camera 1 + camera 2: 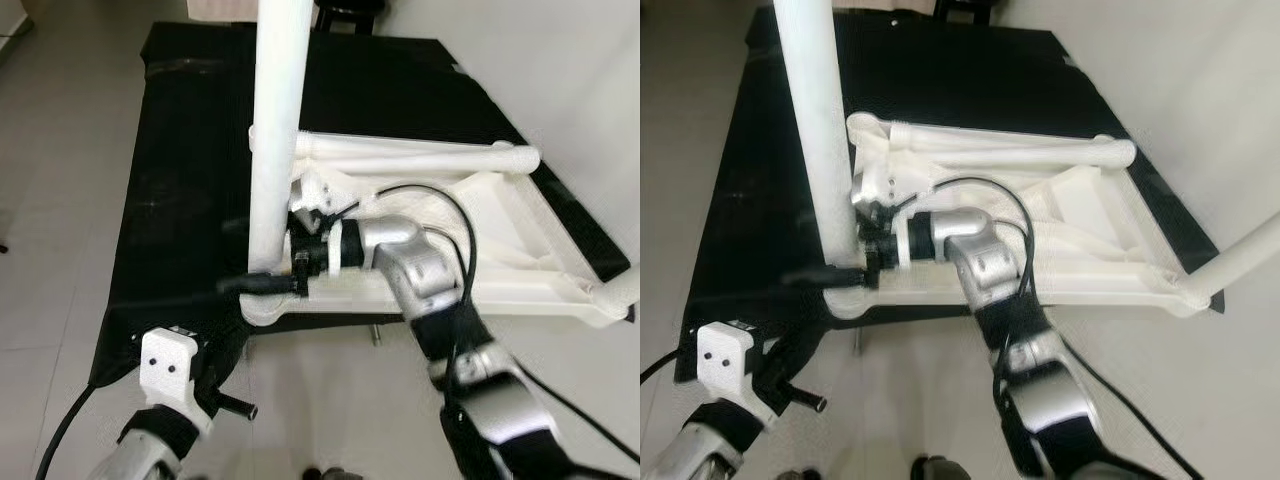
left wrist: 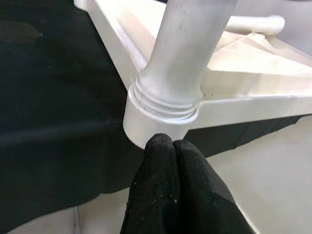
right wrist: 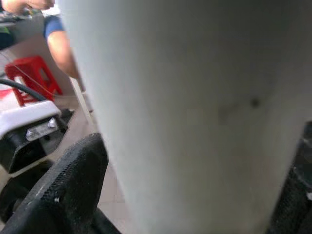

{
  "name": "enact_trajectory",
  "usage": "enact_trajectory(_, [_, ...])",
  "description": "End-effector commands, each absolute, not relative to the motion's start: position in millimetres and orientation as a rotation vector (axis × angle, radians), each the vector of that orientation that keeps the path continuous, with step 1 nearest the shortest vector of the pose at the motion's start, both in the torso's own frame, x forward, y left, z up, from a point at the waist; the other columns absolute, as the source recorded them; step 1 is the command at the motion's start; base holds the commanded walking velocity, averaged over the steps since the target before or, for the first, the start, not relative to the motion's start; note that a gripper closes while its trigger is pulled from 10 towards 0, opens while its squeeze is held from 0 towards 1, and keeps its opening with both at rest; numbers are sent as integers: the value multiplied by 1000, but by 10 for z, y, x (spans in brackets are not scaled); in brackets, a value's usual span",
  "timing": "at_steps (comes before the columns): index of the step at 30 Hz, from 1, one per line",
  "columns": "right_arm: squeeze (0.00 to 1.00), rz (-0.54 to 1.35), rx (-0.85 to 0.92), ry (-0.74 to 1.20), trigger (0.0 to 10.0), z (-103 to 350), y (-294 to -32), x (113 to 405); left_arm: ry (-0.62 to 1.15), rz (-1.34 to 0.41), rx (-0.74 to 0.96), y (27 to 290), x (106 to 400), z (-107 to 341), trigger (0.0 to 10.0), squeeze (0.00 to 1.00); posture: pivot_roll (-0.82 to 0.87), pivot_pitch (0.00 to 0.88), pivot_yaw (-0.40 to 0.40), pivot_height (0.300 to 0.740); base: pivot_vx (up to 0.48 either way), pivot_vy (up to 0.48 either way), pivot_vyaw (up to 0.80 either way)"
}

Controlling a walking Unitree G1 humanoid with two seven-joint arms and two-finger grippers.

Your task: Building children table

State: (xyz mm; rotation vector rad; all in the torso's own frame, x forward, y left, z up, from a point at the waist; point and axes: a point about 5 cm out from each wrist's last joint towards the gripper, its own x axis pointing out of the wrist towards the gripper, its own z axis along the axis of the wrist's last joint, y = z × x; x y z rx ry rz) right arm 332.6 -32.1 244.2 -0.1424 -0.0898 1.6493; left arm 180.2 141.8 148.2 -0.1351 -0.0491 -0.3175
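I see the white plastic table top lying upside down on a black cloth, which covers a low stand on the pale tiled floor. At the top's 9 o'clock corner, a white table leg stands upright in its round socket; the thread rings at the foot of the leg are visible just above the socket rim in the left wrist view. A second leg lies flat along the 12 o'clock edge of the top, and a third leg rises out of the socket at the 4 o'clock corner. My right gripper reaches in from the 3 o'clock side and is clenched around the lower part of the upright leg, one black finger on each side of it, just above the socket. My left gripper sits at the 7 o'clock side of the scene, off the cloth edge, with its two fingers pressed together, grasping nothing, and its tips just short of the socket. In the right wrist view, a red stool and a person's arm in a blue sleeve appear in the background.
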Motion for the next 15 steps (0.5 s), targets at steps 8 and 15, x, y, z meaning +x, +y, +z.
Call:
enact_trajectory(8, [0, 1765, -158, -103, 0, 2506, -290, 3389, -16, -325, -142, 1385, 1698, 1483, 10000, 0, -52, 279, -162, 740, 0, 0, 0])
enact_trajectory(15, [0, 1725, -164, -142, 0, 2571, -403, 3501, -5, -326, -142, 1385, 1701, 1479, 10000, 0, -64, 262, -156, 740, 0, 0, 0])
